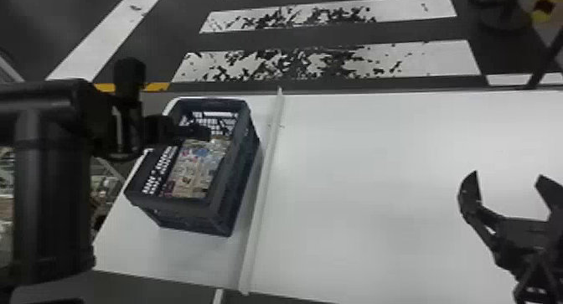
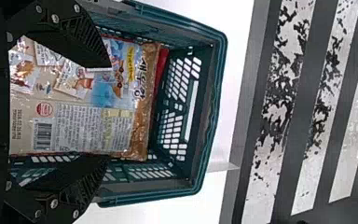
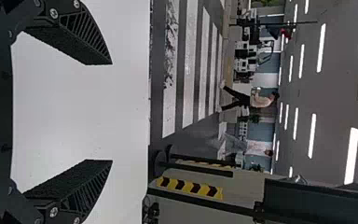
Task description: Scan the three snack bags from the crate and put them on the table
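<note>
While the left claw (image 2: 108, 113) hangs spread above: one snack bag (image 2: 74, 123), lying in the crate (image 1: 241, 173); presumably light, slippery, crushable; best gathered gently from both sides. Right claw (image 1: 509, 175): spread.

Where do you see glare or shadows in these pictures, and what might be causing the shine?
Left wrist view: small glints on the snack bag's glossy wrapper. Head view: a soft, pale sheen on the white table, faint shading beside the crate. Right wrist view: bright strips of ceiling lights, probably the source.
</note>
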Controlling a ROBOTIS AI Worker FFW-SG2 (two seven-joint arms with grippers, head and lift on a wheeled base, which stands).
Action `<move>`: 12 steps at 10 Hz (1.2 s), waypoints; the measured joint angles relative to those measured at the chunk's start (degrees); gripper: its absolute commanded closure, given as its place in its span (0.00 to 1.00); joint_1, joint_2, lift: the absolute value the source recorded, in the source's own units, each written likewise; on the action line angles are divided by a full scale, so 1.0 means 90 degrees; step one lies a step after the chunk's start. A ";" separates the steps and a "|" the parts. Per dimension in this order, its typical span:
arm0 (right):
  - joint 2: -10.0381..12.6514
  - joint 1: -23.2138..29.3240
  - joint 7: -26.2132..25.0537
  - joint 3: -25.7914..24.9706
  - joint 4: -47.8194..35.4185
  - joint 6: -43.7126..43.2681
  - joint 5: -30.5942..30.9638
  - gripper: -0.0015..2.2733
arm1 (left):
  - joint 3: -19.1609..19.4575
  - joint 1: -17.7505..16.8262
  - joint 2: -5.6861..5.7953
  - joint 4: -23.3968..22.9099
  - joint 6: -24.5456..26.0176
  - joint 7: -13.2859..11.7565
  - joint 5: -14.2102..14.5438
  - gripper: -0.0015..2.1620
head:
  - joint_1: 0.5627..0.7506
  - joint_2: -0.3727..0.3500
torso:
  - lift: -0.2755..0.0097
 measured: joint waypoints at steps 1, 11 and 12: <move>-0.0033 -0.0028 -0.0054 0.0000 0.0014 -0.0003 -0.0009 0.06 | -0.0098 -0.0004 0.0000 0.0034 0.0000 -0.0116 -0.0113 0.10 | 0.70 0.77 | 0.64; -0.0171 -0.0100 -0.0282 0.0097 0.0088 -0.0061 -0.0022 0.06 | -0.0531 0.0145 0.0148 0.0473 0.0000 -0.0616 -0.0731 0.06 | 0.70 0.78 | 0.64; -0.0180 -0.0103 -0.0320 0.0105 0.0094 -0.0080 -0.0022 0.06 | -0.0532 0.0121 0.0148 0.0603 0.0000 -0.0632 -0.0784 0.06 | 0.70 0.79 | 0.64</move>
